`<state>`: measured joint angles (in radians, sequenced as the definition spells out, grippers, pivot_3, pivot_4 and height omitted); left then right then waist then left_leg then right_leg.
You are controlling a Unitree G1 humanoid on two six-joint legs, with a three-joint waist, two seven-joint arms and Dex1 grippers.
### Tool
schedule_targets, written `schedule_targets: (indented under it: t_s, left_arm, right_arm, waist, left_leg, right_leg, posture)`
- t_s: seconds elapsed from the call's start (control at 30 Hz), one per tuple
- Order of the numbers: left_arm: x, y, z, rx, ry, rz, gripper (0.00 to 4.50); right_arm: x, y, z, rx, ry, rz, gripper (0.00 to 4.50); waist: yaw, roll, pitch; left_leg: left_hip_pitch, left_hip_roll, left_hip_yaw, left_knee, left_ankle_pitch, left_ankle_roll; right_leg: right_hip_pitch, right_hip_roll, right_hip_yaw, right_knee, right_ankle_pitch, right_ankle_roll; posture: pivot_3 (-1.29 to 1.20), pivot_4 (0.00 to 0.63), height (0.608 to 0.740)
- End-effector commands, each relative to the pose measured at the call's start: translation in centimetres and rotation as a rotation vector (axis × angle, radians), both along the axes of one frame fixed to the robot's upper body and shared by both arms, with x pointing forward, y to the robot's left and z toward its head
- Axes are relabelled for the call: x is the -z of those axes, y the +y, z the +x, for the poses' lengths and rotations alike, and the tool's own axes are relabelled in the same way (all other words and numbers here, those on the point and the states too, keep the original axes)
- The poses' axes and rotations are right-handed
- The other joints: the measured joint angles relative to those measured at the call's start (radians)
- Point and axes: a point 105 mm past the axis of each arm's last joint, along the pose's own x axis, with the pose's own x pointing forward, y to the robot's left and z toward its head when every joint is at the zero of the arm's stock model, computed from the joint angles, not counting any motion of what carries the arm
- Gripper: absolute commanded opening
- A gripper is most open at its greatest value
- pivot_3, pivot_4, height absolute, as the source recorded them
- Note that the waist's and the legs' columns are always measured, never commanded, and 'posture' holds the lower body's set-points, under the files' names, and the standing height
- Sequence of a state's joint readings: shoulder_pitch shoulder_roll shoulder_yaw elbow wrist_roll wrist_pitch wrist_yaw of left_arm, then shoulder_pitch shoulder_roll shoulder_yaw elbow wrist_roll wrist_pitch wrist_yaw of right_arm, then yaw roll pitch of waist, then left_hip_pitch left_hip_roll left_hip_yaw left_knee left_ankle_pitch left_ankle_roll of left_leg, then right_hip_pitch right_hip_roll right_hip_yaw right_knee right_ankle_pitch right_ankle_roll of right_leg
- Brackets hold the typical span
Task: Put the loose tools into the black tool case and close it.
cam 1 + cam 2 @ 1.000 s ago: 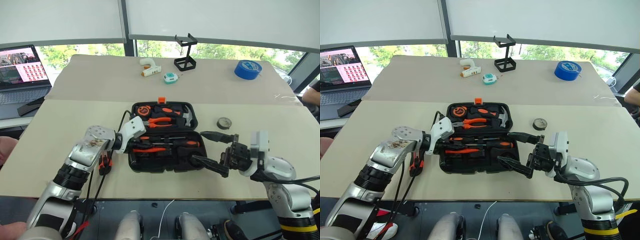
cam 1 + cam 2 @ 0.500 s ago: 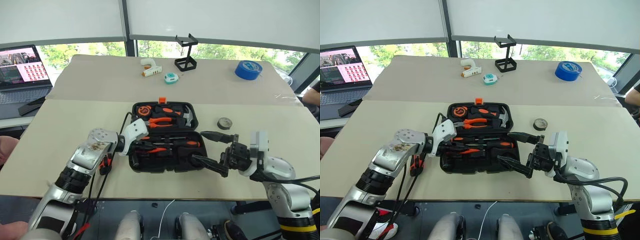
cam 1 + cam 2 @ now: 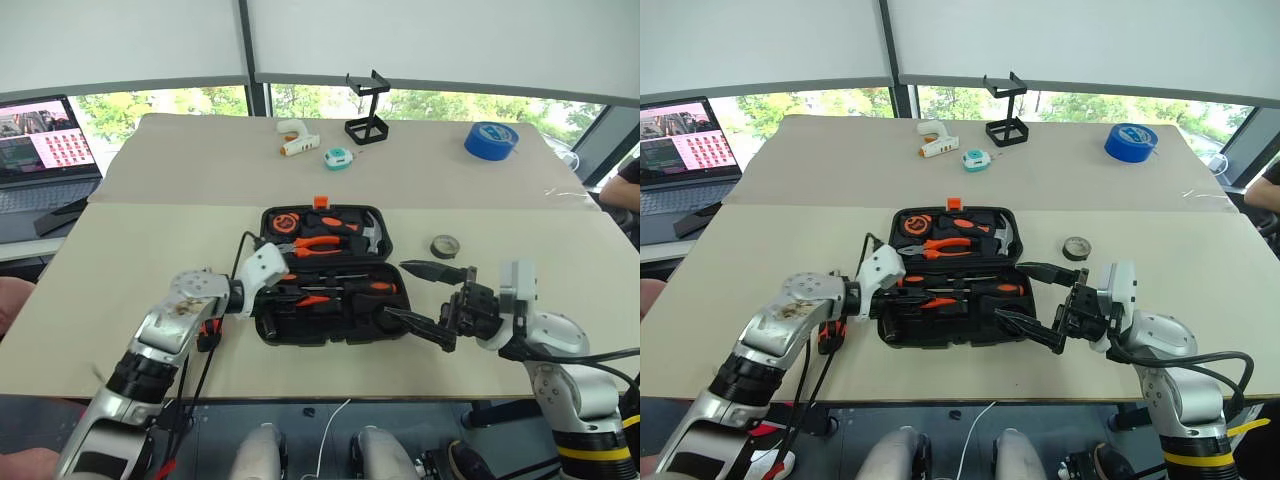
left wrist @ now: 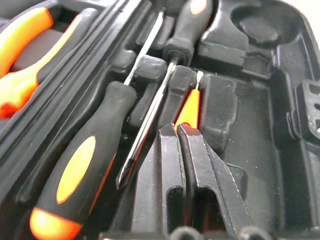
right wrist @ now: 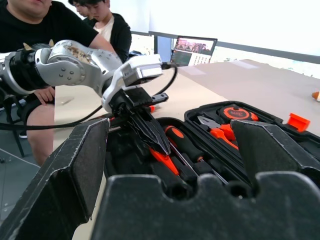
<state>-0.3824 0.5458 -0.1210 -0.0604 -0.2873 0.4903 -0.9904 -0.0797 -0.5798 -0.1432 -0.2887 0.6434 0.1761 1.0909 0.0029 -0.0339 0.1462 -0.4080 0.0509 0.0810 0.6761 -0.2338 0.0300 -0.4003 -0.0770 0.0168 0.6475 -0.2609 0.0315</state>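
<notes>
The black tool case (image 3: 330, 336) lies open at the table's middle, its orange latch (image 3: 321, 201) at the far edge. Two black-and-orange screwdrivers (image 4: 75, 175) (image 4: 187, 25) lie in its slots. My left gripper (image 4: 179, 131) is shut, with its tips against the end of the small orange pen-like screwdriver (image 4: 189, 107) in the case's front half. An orange-and-black tool (image 3: 208, 331), apparently the utility knife, lies on the table left of the case, partly hidden under my left arm. My right gripper (image 3: 420, 298) stands open at the case's right end, holding nothing.
At the back of the table are a white glue gun (image 3: 293, 140), a small teal tape measure (image 3: 338, 157), a black wire stand (image 3: 365, 110) and a blue tape roll (image 3: 490, 140). A round tin (image 3: 446, 245) lies right of the case. A laptop (image 3: 45, 150) sits at the far left. People (image 5: 40, 30) sit nearby.
My left forearm has swung lower and its wrist has turned, with the shut tips staying over the case's front half. The right gripper has kept still.
</notes>
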Motion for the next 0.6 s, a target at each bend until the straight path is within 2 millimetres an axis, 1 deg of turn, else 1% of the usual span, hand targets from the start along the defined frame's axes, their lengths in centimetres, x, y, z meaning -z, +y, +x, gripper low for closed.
schedule_targets:
  t_s: [0.03,0.07,0.1,0.13,0.17,0.2,0.3,0.33,0.37,0.4,0.47,0.53,0.6]
  left_arm:
    - [-6.0,3.7,-1.5,-0.074,-0.241,-0.176,0.78]
    - [-6.5,4.7,-2.0,-0.099,-0.258,-0.191,1.16]
    - [-6.5,6.5,-2.7,-0.159,-0.272,-0.186,1.56]
    - [-6.2,8.6,-3.6,-0.229,-0.265,-0.162,1.82]
    - [-6.0,9.9,-4.3,-0.273,-0.26,-0.142,2.32]
    - [-5.6,11.5,-5.2,-0.328,-0.256,-0.112,2.58]
    - [-4.6,17.3,-8.6,-0.575,-0.238,-0.052,3.65]
    - [-4.0,19.3,-10.0,-0.665,-0.219,-0.026,4.06]
    - [-3.5,20.8,-11.3,-0.733,-0.205,0.001,4.38]
    - [-3.0,21.9,-12.6,-0.793,-0.183,0.016,4.47]
    - [-2.1,23.6,-15.0,-0.882,-0.139,0.04,4.47]
    - [-1.2,24.7,-17.0,-0.945,-0.086,0.064,4.47]
    - [-0.6,24.9,-18.4,-0.986,-0.025,0.064,4.47]
  right_arm:
    - [-1.3,-2.8,-0.2,0.025,-0.075,-0.047,4.5]
    - [-1.2,-3.3,-0.3,0.026,-0.07,-0.059,4.5]
    - [-0.9,-4.1,-0.4,0.026,-0.066,-0.088,4.5]
    - [-0.5,-4.9,-0.6,0.026,-0.061,-0.122,4.5]
    - [-0.3,-5.4,-0.7,0.024,-0.059,-0.145,4.5]
    - [-0.1,-5.8,-0.9,0.025,-0.066,-0.163,4.5]
    - [0.4,-6.7,-1.1,0.031,-0.1,-0.205,4.5]
    - [0.8,-7.0,-1.2,0.031,-0.103,-0.218,4.5]
    - [1.1,-7.2,-1.2,0.032,-0.106,-0.227,4.5]
    - [1.4,-7.4,-1.3,0.037,-0.106,-0.225,4.5]
    - [1.9,-7.5,-1.3,0.038,-0.102,-0.222,4.5]
    - [2.3,-7.6,-1.4,0.032,-0.098,-0.222,4.5]
    - [2.6,-7.6,-1.3,0.026,-0.093,-0.216,4.5]
  waist:
    - [-0.003,0.0,0.0]
    - [-0.003,0.0,0.0]
    - [-0.002,0.0,0.0]
    - [-0.002,0.0,0.0]
    - [-0.006,0.0,0.0]
    - [-0.009,0.0,0.0]
    - [-0.015,0.0,0.0]
    - [-0.015,0.0,0.001]
    - [-0.015,0.0,0.001]
    - [-0.015,0.0,0.001]
    - [-0.012,0.0,0.001]
    - [-0.006,0.0,0.001]
    - [0.001,0.0,0.001]
  left_leg:
    - [-0.002,0.0,0.0,0.0,0.0,0.0]
    - [-0.004,0.0,0.0,0.0,0.0,0.0]
    - [-0.004,0.001,0.0,0.0,0.0,0.0]
    - [-0.004,0.001,0.0,0.0,0.0,0.0]
    - [-0.004,0.001,0.0,0.0,0.0,0.0]
    - [-0.002,0.001,0.001,-0.001,-0.001,0.001]
    - [0.0,0.001,0.002,-0.003,-0.001,0.001]
    - [0.001,0.002,0.003,-0.003,-0.001,0.001]
    - [0.001,0.002,0.003,-0.003,-0.001,0.001]
    - [0.002,0.002,0.003,-0.003,-0.001,0.001]
    - [0.002,0.002,0.004,-0.003,-0.001,0.001]
    - [0.002,0.001,0.004,-0.003,-0.001,0.001]
    - [0.002,0.001,0.004,-0.003,-0.002,0.001]
  right_leg:
    - [-0.002,0.0,0.0,0.0,0.0,0.0]
    - [-0.004,0.0,0.0,0.0,0.0,0.0]
    - [-0.004,-0.001,0.0,0.0,0.0,0.0]
    - [-0.004,-0.001,0.0,0.0,0.0,0.0]
    - [-0.003,-0.001,0.0,0.0,0.0,0.0]
    - [-0.003,-0.001,0.001,-0.001,0.0,0.0]
    - [-0.001,-0.002,0.002,-0.002,0.0,0.0]
    - [-0.001,-0.003,0.002,-0.002,0.0,0.0]
    - [-0.001,-0.003,0.002,-0.002,0.0,0.0]
    - [-0.001,-0.003,0.002,-0.002,0.0,-0.001]
    - [-0.001,-0.004,0.001,-0.002,-0.001,-0.002]
    - [-0.002,-0.007,0.0,-0.002,-0.002,-0.003]
    - [-0.004,-0.008,-0.001,-0.002,-0.005,-0.008]
  posture:
    - [0.0,0.15,0.74]
    - [0.0,0.15,0.74]
    - [0.0,0.15,0.74]
    - [0.0,0.15,0.74]
    - [0.0,0.15,0.74]
    - [0.0,0.15,0.74]
    - [0.0,0.15,0.74]
    - [0.0,0.15,0.74]
    - [0.0,0.15,0.74]
    - [0.0,0.15,0.74]
    - [0.0,0.15,0.74]
    - [0.0,0.15,0.74]
    - [0.0,0.15,0.74]
